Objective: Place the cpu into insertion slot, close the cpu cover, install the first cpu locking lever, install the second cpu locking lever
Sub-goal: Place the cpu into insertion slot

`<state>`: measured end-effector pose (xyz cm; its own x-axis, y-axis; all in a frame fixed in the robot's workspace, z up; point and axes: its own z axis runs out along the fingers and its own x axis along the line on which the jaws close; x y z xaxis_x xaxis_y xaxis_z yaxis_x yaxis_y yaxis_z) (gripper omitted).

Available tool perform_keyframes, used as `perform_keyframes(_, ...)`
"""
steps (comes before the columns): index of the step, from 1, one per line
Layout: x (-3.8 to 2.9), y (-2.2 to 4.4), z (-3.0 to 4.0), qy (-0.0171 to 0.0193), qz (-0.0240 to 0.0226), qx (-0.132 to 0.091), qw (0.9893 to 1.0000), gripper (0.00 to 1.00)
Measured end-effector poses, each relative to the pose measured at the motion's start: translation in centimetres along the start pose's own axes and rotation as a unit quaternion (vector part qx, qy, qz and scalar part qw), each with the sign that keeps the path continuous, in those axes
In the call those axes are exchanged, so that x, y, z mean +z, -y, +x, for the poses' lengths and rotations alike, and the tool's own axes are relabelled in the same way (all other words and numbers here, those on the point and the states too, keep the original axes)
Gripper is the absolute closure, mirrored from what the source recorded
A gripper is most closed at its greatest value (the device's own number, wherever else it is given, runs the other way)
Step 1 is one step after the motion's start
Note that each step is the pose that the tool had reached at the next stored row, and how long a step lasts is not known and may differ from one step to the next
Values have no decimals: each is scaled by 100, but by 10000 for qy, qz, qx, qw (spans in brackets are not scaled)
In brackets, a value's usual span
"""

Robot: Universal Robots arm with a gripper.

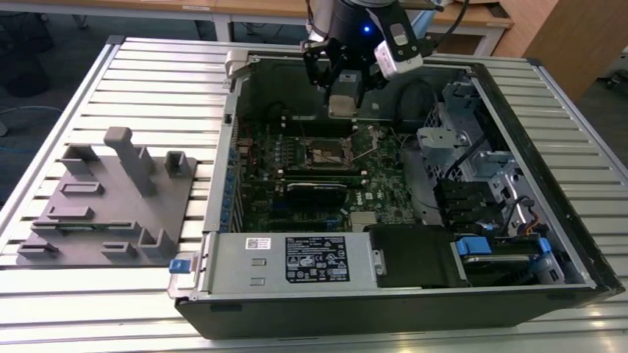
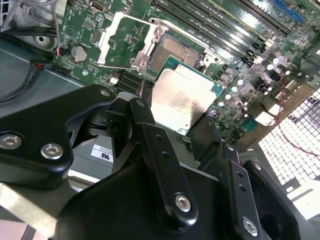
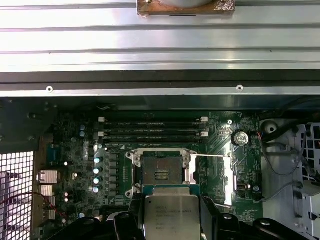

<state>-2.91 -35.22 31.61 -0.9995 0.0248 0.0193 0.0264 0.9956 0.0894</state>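
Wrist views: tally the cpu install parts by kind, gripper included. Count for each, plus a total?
gripper: 1
cpu, clamped between the fingers: 1
insertion slot, no chip in it: 1
cpu cover, swung open: 1
Total: 4

Silvery cpu above bare insertion slot

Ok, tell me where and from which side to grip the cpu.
Pinch the cpu by two opposite thin edges, coming from above its flat metal top, as the end effector does now. Its square shape gives parallel sides, and the underside is left free to face the insertion slot.
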Motion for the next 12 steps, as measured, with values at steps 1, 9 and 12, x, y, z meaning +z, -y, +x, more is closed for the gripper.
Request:
perform_keyframes(1,0,0,0,0,0,0,10000,46)
perform_keyframes(9,35,3,-1,0,1,0,10000,46)
perform_keyframes(12,38,4,-1,0,0,0,10000,46)
